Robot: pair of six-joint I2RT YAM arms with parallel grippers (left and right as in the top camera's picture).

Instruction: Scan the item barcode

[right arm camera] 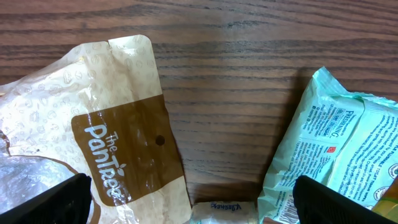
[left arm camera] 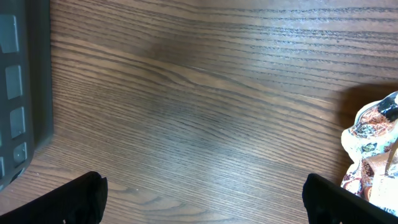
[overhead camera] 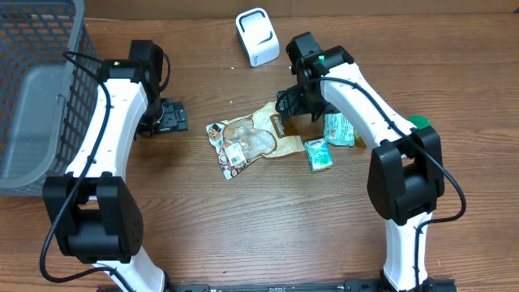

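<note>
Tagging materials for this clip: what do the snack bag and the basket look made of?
Snack bag: likely plastic film with a paper-look print, glossy; glare and crinkles show. Basket: seemingly moulded plastic, matte grey; open grid walls.

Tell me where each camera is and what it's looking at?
Overhead: above the table, facing straight down at left arm, right arm, basket and snack bag.
Left wrist: on the left arm, facing bare wood; left gripper fingertips frame it.
Right wrist: on the right arm, facing snack bag and green packet; right gripper fingertips show.
Shared: snack bag in all three.
</note>
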